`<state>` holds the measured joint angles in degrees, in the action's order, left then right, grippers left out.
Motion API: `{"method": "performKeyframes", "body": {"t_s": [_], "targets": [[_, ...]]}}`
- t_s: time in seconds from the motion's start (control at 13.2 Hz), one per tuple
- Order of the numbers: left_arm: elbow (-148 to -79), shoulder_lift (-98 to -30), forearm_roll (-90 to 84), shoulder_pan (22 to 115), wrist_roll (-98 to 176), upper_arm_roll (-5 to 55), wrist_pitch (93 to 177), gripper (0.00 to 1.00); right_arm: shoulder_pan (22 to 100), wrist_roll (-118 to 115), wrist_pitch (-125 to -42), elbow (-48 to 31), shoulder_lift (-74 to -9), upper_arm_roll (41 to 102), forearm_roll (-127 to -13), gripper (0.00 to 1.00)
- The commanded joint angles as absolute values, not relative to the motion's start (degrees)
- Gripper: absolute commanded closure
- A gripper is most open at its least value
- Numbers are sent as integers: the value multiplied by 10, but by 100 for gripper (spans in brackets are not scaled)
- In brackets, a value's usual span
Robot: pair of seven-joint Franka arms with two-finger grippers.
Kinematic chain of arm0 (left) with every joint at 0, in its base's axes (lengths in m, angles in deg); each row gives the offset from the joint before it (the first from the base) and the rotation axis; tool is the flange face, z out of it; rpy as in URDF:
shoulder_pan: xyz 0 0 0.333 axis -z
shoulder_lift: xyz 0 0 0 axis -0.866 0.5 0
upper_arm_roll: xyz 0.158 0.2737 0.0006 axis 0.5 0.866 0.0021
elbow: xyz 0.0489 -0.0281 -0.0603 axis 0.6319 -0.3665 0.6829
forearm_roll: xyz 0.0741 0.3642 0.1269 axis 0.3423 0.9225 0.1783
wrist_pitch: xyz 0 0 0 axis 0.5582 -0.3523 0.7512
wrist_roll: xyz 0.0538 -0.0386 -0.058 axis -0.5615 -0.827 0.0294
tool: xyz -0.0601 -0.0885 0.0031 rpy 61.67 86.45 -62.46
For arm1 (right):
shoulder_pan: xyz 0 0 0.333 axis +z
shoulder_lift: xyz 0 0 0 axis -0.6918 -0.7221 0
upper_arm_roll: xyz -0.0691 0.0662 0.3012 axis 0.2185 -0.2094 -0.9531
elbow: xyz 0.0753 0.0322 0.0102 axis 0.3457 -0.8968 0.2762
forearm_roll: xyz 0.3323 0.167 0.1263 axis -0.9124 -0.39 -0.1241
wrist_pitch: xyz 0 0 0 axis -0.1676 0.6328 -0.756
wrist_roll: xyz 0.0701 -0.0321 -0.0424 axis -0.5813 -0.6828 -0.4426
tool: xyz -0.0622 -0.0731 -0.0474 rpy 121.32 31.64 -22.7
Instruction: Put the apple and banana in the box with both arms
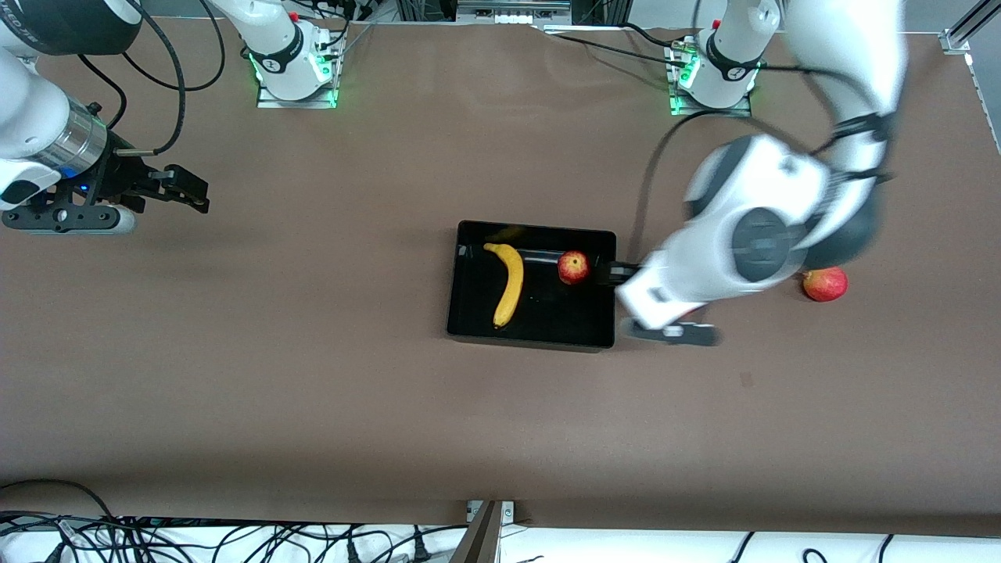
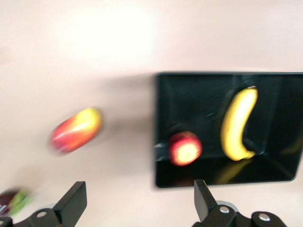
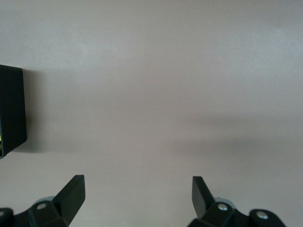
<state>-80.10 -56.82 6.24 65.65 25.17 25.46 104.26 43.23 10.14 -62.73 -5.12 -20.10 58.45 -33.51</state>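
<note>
The black box [image 1: 532, 341] sits mid-table. The yellow banana [image 1: 510, 283] lies inside it, and the small red apple [image 1: 573, 267] rests inside near the wall toward the left arm's end. My left gripper [image 1: 615, 272] is open and empty, just outside that wall, over the table. The left wrist view shows its own gripper [image 2: 138, 189], the box [image 2: 163, 109], the apple [image 2: 184, 148] and the banana [image 2: 239, 124]. My right gripper [image 1: 195, 191] is open and empty, waiting over bare table toward the right arm's end; its own view shows it [image 3: 137, 184] and a corner of the box [image 3: 12, 109].
An oblong red-and-yellow mango [image 1: 825, 283] lies on the table toward the left arm's end, partly under the left arm; it also shows in the left wrist view [image 2: 75, 130]. A dark red and green object [image 2: 10, 201] sits at that view's edge.
</note>
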Motion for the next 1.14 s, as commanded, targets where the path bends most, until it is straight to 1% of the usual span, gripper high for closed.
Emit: {"method": "performKeyframes", "body": {"t_s": [0.0,0.15,0.23,0.38,0.53,0.68,0.83,1.06], "targets": [[-823,-615,99,605,259,249,987,0,428,94,-629,-55,-194,581,-328,0],[-844,-670,113,581,260,249,986,0,428,94,-629,-55,-194,581,-328,0],[-886,-709,120,573,271,259,991,0,428,94,-629,-55,-194,582,-328,0],[-987,-795,109,572,355,313,1022,0,428,94,-628,-55,-193,581,-328,0],[-1067,-859,96,578,413,360,1082,0,428,94,-628,-55,-194,582,-328,0],[-1114,-899,95,591,414,380,1115,0,428,94,-628,-55,-193,581,-328,0],[-1159,-933,91,602,408,388,1119,0,428,94,-628,-55,-193,581,-328,0],[-1164,-935,71,602,406,392,1127,0,428,94,-628,-55,-193,582,-328,0]]}}
